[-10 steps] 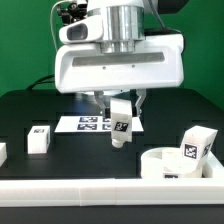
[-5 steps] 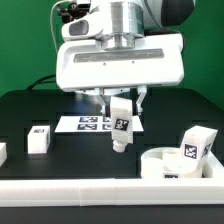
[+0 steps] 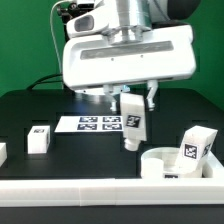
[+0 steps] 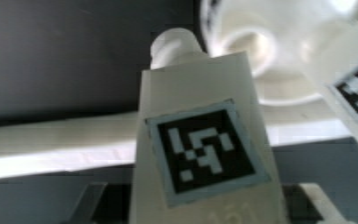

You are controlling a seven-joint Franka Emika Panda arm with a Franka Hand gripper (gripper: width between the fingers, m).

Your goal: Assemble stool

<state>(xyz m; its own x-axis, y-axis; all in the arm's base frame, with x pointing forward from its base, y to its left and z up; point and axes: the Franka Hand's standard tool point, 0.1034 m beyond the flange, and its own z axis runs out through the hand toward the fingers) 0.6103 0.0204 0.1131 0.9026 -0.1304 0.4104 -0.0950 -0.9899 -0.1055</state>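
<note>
**Step in hand:** carrying a leg to the seat. The tool (image 3: 133, 101) is clamped narrow on a tagged leg block (image 3: 133, 124). It holds the block clear of the tabletop (image 3: 80, 160), rounded tip down, near the round seat (image 3: 158, 160). A second leg (image 3: 195, 147) already stands on the seat.

**Next move:** you will likely need to align the tip over a free socket, then lower it.

**Change:** compared with the earlier frames, tool and leg block have shifted toward the exterior view's right, closer to the seat.

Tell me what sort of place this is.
Probably a robotics lab test bench: a black table with a raised white rim, a marker board lying on it, a square tag on the white leg block, and a plain green backdrop.
</note>
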